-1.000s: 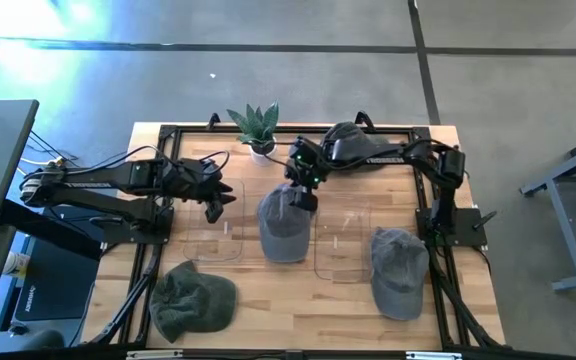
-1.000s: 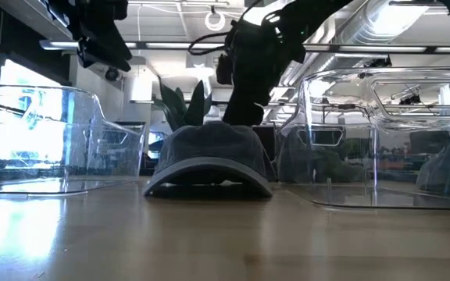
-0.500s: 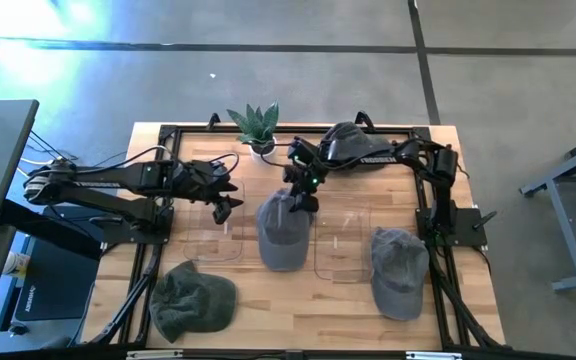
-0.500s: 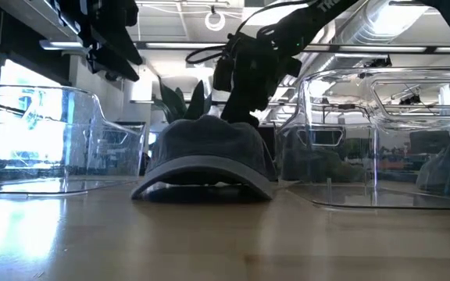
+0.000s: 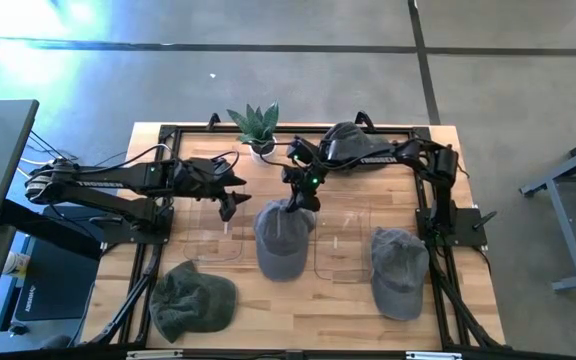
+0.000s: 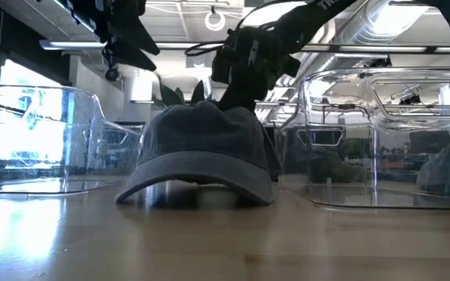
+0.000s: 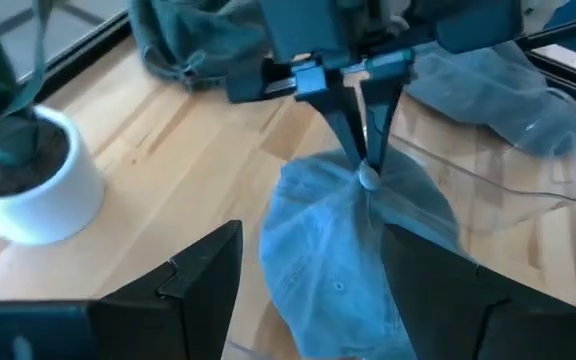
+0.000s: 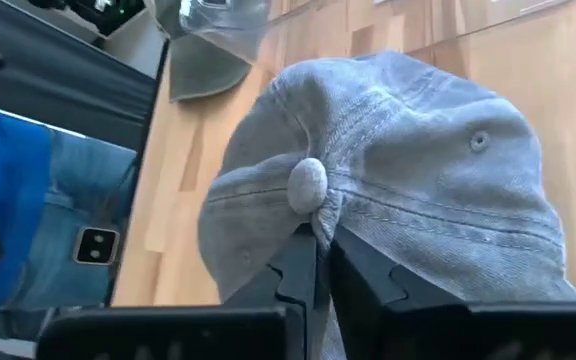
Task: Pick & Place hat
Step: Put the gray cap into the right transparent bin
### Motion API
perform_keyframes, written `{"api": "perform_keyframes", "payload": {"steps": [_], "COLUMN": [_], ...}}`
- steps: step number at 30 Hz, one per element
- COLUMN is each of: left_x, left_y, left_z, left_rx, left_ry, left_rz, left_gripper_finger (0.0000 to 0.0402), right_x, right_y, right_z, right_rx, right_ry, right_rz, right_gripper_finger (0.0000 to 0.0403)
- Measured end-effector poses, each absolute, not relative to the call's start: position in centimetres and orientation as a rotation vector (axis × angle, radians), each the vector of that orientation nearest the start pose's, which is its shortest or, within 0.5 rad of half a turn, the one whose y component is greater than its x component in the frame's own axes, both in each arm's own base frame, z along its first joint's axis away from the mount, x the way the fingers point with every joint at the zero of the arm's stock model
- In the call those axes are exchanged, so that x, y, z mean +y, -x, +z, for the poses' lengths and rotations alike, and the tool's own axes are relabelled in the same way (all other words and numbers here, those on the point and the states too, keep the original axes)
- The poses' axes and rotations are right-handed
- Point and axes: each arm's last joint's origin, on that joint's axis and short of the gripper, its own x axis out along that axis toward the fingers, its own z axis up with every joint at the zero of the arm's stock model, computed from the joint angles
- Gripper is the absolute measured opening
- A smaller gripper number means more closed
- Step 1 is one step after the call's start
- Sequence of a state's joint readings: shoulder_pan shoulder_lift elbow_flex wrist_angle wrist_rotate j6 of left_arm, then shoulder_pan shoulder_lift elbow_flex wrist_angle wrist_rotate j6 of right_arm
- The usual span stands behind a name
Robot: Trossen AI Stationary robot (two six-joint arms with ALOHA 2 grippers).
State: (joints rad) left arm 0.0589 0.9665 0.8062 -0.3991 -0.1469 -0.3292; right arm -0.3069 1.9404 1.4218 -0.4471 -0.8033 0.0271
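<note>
A grey-blue cap lies mid-table with its brim on the wood. My right gripper reaches in from the far right and is shut on its crown. In the right wrist view the cap fills the picture above the shut fingers. My left gripper hovers open above the left clear tray, just left of the cap. Its wrist view looks between its fingers at the cap and my right gripper. My right gripper pinches a pucker of the crown cloth between its two fingertips, right beside the top button. The fingers slant down from the table's far side. The crown is drawn up into a peak under them while the brim stays on the table.
A green hat lies near left, a grey cap near right, and a dark hat at the far edge. A potted plant stands far centre. A second clear tray sits right of the cap. A person in blue stands past the table's near edge.
My right gripper has shut on the cap's crown and turned at the wrist. The crown has been gathered up into a peak and the cap has slid a little toward the near edge. My left gripper has gone toward the cap, to the table's right.
</note>
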Motion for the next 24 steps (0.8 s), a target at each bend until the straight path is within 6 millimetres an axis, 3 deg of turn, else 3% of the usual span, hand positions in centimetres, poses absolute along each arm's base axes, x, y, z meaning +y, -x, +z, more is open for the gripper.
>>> {"api": "perform_keyframes", "payload": {"steps": [3, 11, 16, 24], "left_x": [1.5, 1.7, 1.8, 1.6], "left_y": [-20.6, -23.6, -25.5, -25.9], "left_z": [29.3, 30.0, 29.1, 30.3], "left_rx": [0.489, 0.3, 0.269, 0.269], "left_ry": [0.276, 0.205, 0.146, 0.111], "left_rz": [0.236, 0.183, 0.173, 0.103], "left_gripper_finger": [0.0234, 0.0234, 0.0235, 0.0235], "right_x": [-10.3, -9.7, -9.2, -9.0], "right_y": [-39.4, -38.9, -39.0, -38.7], "right_z": [23.3, 29.6, 30.5, 30.2], "right_rx": [0.774, 0.612, 0.594, 0.631], "right_ry": [-0.501, -0.395, -0.381, -0.403], "right_rz": [0.454, 0.52, 0.555, 0.587], "right_gripper_finger": [0.0007, 0.0006, 0.0008, 0.0008]}}
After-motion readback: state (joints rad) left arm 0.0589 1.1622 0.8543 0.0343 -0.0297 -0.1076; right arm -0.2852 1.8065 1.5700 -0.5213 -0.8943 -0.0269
